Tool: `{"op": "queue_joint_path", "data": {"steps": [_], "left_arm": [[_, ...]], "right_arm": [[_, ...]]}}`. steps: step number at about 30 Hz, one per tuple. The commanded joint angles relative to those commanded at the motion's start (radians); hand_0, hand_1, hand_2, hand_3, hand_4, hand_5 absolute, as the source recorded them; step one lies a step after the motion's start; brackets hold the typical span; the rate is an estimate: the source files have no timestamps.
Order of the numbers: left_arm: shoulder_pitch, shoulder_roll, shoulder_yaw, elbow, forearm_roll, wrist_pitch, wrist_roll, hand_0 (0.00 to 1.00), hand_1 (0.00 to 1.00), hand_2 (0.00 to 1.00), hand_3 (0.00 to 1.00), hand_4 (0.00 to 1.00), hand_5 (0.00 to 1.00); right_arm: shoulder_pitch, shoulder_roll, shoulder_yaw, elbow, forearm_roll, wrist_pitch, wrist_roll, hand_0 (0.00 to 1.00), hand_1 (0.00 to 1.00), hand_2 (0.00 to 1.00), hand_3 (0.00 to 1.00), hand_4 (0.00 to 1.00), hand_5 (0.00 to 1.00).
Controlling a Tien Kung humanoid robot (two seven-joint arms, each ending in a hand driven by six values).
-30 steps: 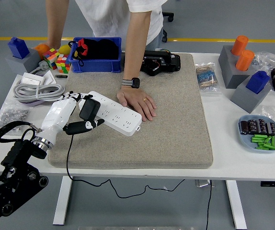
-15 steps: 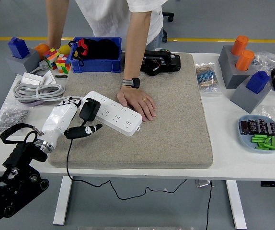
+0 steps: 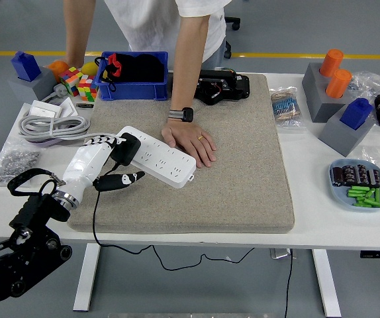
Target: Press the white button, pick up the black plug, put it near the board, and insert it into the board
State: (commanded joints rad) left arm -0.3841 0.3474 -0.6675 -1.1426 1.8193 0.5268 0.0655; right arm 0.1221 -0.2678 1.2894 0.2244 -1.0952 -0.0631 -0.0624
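Left hand is mostly open, its fingers against the black plug at the near-left end of the white power strip. Risk: prongs miss the sockets and shove the smooth plastic strip, though a person's hand pins it. Blocky plug, coarse tan mat.

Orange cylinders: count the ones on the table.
2. Both orange cylinders stand at the table's far right in a grey block, one behind, one in front. Clutter might hide others.
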Motion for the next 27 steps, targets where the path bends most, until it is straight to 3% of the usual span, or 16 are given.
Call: {"op": "queue_joint_path", "data": {"steps": [16, 27], "left_arm": [[-0.061, -0.053, 0.046, 0.072, -0.019, -0.012, 0.018, 0.895, 0.908, 0.836, 0.793, 0.902, 0.617], [-0.056, -0.053, 0.058, 0.089, -0.041, -0.019, 0.023, 0.892, 0.907, 0.833, 0.785, 0.901, 0.62]], "right_arm": [[0.0, 0.001, -0.004, 0.0, 0.003, 0.0, 0.0, 0.611, 0.573, 0.571, 0.578, 0.649, 0.388], [-0.001, 0.001, -0.006, -0.001, 0.003, 0.0, -0.001, 0.611, 0.572, 0.571, 0.578, 0.649, 0.389]]}}
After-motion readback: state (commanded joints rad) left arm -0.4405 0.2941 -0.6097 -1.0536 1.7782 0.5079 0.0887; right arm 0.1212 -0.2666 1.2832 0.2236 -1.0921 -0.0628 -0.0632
